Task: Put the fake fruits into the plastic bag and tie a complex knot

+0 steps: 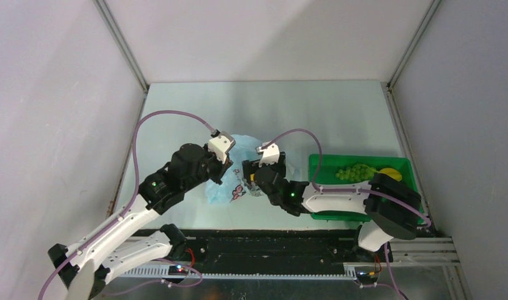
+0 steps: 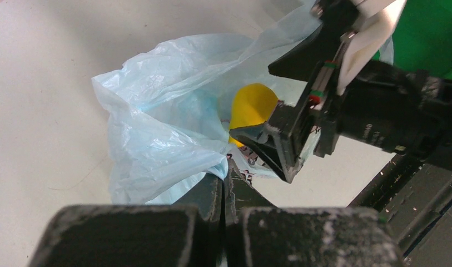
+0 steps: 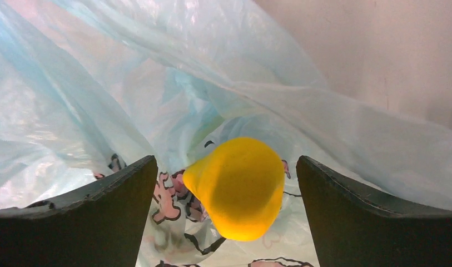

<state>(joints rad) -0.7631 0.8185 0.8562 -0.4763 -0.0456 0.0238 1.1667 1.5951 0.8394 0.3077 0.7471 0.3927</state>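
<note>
The light-blue plastic bag lies crumpled between my two arms. My left gripper is shut on a fold of the bag's rim, holding its mouth up. A yellow fake fruit lies inside the bag on its pink-and-dark print. My right gripper is open in the bag's mouth, its fingers on either side of that fruit and apart from it. The left wrist view shows the same fruit just behind the right gripper's fingers. Green grapes and another yellow fruit rest in the tray.
A rigid green tray stands to the right of the bag, partly under the right arm. Grey walls close in the table on the left, back and right. A black rail runs along the near edge.
</note>
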